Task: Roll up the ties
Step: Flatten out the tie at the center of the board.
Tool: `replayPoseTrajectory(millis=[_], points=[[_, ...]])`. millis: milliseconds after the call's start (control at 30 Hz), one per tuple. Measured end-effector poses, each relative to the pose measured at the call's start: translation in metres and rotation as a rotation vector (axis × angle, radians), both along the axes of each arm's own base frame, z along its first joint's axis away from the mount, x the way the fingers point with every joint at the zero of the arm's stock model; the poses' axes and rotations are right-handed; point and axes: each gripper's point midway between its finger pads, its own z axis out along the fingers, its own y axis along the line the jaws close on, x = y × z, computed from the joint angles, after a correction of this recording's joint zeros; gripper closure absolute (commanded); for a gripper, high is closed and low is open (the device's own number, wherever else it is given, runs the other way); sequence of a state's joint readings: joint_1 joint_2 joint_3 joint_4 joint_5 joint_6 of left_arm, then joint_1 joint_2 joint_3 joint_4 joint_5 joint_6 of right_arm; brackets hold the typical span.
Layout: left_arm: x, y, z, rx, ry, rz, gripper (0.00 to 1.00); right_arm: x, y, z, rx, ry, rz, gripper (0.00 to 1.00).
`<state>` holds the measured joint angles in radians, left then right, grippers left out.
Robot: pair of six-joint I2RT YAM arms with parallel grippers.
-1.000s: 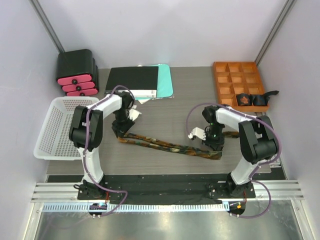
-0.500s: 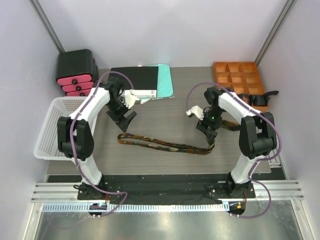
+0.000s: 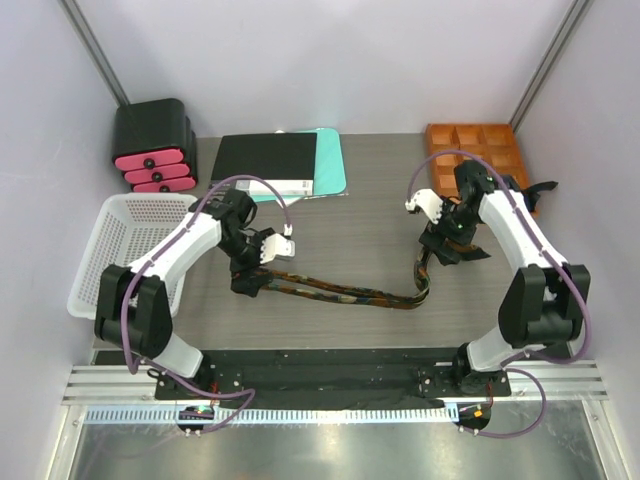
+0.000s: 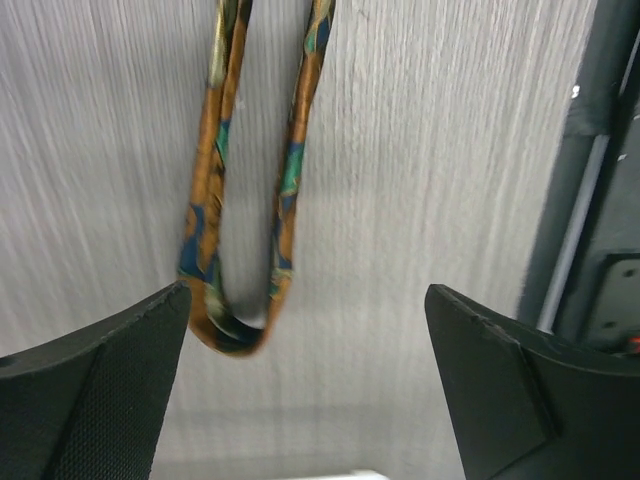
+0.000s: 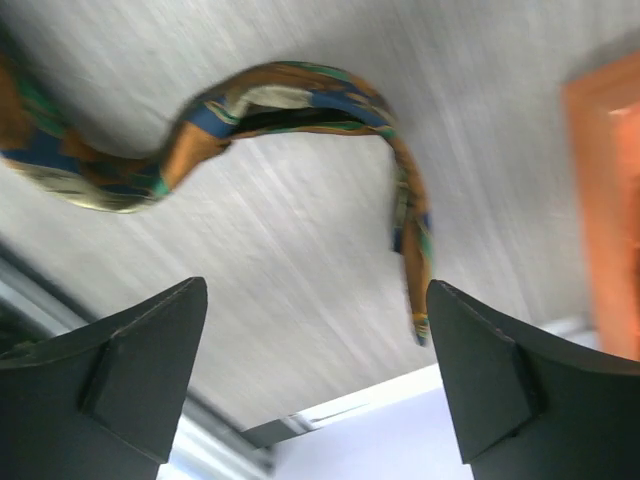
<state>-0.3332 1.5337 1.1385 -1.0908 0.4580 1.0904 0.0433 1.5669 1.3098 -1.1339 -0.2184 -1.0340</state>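
The tie (image 4: 207,190) runs off the top edge of the left wrist view. The right wrist view is blurry. The right arm (image 3: 510,225) covers part of the orange tray (image 3: 445,128).

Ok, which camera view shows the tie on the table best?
The top external view: the tie shows there in nearly full length, lying across the table. The left wrist view shows only one folded loop of it; the right wrist view shows only a blurred curved stretch.
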Motion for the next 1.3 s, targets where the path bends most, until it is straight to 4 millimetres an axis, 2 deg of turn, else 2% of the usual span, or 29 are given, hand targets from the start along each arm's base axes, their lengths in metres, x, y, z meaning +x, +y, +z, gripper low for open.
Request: replayPoseTrajectory(millis=[167, 333, 433, 467, 500, 533, 633, 700, 733, 800, 900, 933, 967, 1033, 1133, 1300], points=[[0.011, -0.008, -0.003, -0.033, -0.072, -0.117, 0.0, 0.011, -0.009, -0.003, -0.05, -0.125, 0.065, 0.05], [0.023, -0.011, -0.014, -0.033, -0.093, -0.143, 0.0, 0.026, -0.017, -0.03, -0.103, -0.127, 0.109, 0.12], [0.028, -0.012, -0.02, -0.038, -0.114, -0.148, 0.0, 0.028, -0.022, -0.047, -0.128, -0.12, 0.119, 0.25], [0.029, -0.013, -0.022, -0.039, -0.119, -0.149, 0.0, 0.027, -0.024, -0.053, -0.136, -0.117, 0.121, 0.4], [0.03, -0.013, -0.024, -0.041, -0.127, -0.152, 0.0, 0.025, -0.025, -0.058, -0.143, -0.116, 0.125, 0.48], [0.031, -0.013, -0.027, -0.043, -0.134, -0.158, 0.0, 0.024, -0.027, -0.063, -0.151, -0.113, 0.13, 0.62], [0.029, -0.013, -0.034, -0.043, -0.142, -0.176, 0.0, 0.019, -0.032, -0.074, -0.169, -0.094, 0.122, 0.78], [0.026, -0.013, -0.037, -0.042, -0.14, -0.195, 0.0, 0.02, -0.034, -0.076, -0.181, -0.09, 0.119, 0.86], [0.024, -0.013, -0.039, -0.04, -0.138, -0.202, 0.02, 0.019, -0.036, -0.076, -0.185, -0.086, 0.115, 0.94], [0.023, -0.013, -0.042, -0.034, -0.14, -0.218, 0.1, 0.015, -0.038, -0.077, -0.187, -0.068, 0.114, 0.99], [0.023, -0.012, -0.047, -0.016, -0.135, -0.225, 0.51, 0.002, -0.043, -0.078, -0.189, -0.019, 0.118, 0.99], [0.023, -0.01, -0.05, -0.008, -0.132, -0.231, 0.75, -0.006, -0.046, -0.076, -0.19, 0.008, 0.126, 0.99], [0.023, -0.008, -0.051, 0.003, -0.124, -0.222, 0.82, -0.012, -0.049, -0.074, -0.191, 0.025, 0.131, 0.99], [0.02, -0.004, -0.053, 0.028, -0.107, -0.222, 0.92, -0.029, -0.059, -0.069, -0.195, 0.074, 0.152, 0.99], [0.012, 0.004, -0.05, 0.064, -0.064, -0.217, 1.0, -0.058, -0.08, -0.061, -0.207, 0.161, 0.173, 0.99], [-0.001, 0.009, -0.035, 0.088, 0.027, -0.214, 1.0, -0.1, -0.115, -0.061, -0.231, 0.348, 0.214, 0.99]])
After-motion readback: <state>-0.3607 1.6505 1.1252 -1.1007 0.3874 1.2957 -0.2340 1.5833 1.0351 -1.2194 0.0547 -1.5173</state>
